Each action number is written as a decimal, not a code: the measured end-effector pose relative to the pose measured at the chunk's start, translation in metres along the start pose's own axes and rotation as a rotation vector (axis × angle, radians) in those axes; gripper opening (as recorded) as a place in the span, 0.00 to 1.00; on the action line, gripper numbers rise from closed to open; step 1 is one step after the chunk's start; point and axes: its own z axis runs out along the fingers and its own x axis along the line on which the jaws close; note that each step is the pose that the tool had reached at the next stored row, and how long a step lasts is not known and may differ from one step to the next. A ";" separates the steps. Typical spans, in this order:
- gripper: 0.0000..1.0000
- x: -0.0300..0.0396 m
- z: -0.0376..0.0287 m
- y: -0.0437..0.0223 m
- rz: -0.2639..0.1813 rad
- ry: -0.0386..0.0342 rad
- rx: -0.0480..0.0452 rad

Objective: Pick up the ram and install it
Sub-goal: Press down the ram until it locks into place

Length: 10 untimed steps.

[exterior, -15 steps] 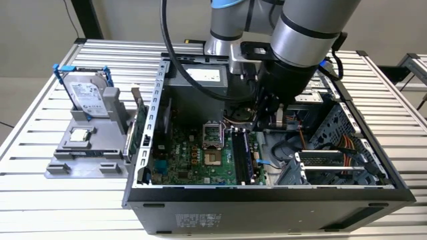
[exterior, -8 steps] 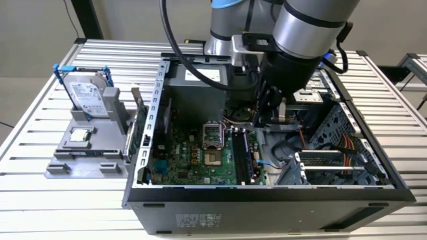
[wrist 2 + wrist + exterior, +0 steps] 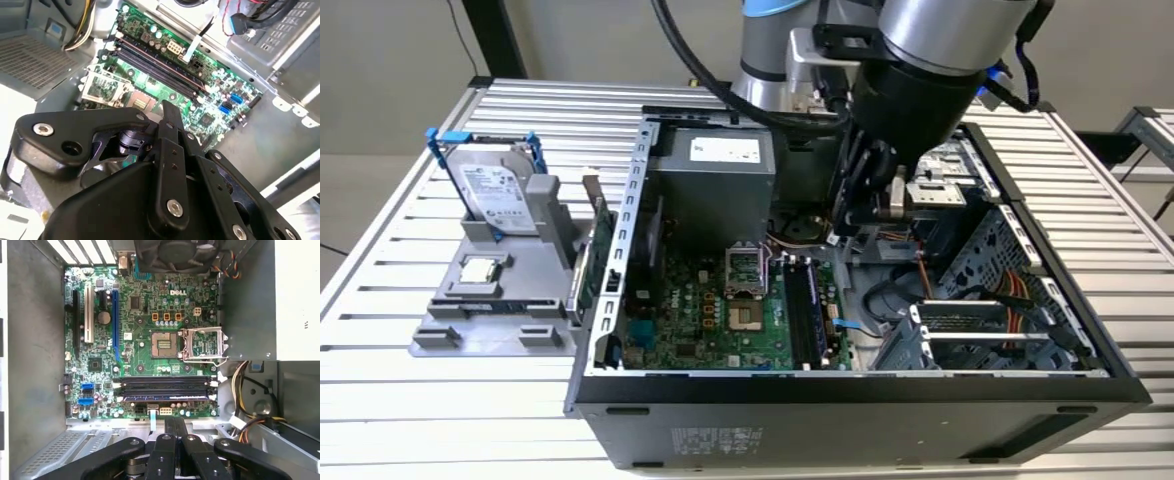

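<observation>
An open computer case (image 3: pixel 854 400) lies near the front edge of the slatted tabletop (image 3: pixel 400 400), its dark wall closest to the exterior camera. Inside it, the green motherboard (image 3: pixel 707 320) lies flat. The ram (image 3: pixel 803 300) appears to be seated in one of the long memory slots along the board's edge. In the first wrist view it shows as a bluish strip (image 3: pixel 165 396) beside two empty black slots, though how fully it is latched cannot be told. The bare processor socket (image 3: pixel 164 344) sits just beyond the slots with its metal frame flipped open. The gripper (image 3: pixel 175 424) hangs above the case interior, well apart from the board, its jaws pressed together with nothing between them. Towards the tabletop's edge on the exterior view's left, a grey holder (image 3: pixel 480 335) carries a small square processor chip (image 3: pixel 480 268). Farther back on it, a silver hard drive (image 3: pixel 494 190) stands upright in a blue frame. The grey power supply (image 3: pixel 714 190) fills the case's far corner.
</observation>
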 end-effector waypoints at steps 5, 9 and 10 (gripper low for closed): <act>0.00 -0.0006 -0.0165 0.0010 0.000 0.0000 -0.0005; 0.00 -0.0011 -0.0303 0.0019 0.000 -0.0001 -0.0013; 0.00 -0.0012 -0.0333 0.0021 0.000 0.0001 -0.0015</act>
